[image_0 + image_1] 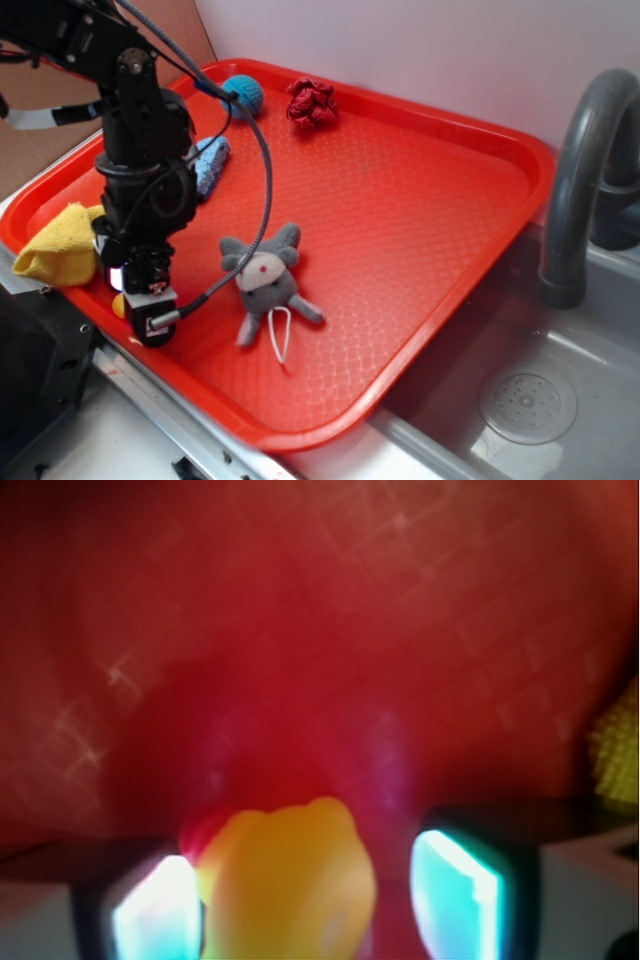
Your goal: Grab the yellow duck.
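Observation:
The yellow duck fills the lower middle of the blurred wrist view, between the two bright fingertips of my gripper. The left fingertip touches or nearly touches the duck, while a strip of red tray shows between the duck and the right fingertip, so the gripper is open around it. In the exterior view my gripper points down at the tray's near left edge. Only a small yellow sliver of the duck peeks out beside it.
On the red tray lie a grey plush mouse, a yellow rag left of the arm, a blue cloth, a blue ball and a red crumpled thing. A sink with a grey faucet lies to the right.

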Robot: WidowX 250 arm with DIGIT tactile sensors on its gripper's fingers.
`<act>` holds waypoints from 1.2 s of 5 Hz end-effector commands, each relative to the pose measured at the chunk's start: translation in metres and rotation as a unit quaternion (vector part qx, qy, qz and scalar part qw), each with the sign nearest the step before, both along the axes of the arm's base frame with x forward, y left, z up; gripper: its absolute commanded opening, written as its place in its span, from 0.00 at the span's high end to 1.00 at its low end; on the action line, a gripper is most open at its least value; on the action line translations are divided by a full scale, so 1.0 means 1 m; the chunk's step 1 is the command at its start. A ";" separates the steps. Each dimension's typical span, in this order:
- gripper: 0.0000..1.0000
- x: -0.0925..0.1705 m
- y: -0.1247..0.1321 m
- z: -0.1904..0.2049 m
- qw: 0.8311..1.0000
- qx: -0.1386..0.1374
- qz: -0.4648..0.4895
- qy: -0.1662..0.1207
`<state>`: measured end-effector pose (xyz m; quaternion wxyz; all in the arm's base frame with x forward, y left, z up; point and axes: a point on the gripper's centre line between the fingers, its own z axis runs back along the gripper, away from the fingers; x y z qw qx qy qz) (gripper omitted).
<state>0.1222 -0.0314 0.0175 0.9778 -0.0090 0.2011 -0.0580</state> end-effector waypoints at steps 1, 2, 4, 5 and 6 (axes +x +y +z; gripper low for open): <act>1.00 0.000 0.002 0.002 1.000 0.003 -0.005 -0.013; 1.00 0.019 0.013 0.027 0.999 -0.006 0.017 -0.050; 1.00 0.068 0.037 0.130 0.978 -0.016 0.074 -0.192; 1.00 0.076 0.037 0.177 0.964 -0.015 0.078 -0.253; 1.00 0.080 0.040 0.191 0.964 0.001 0.049 -0.261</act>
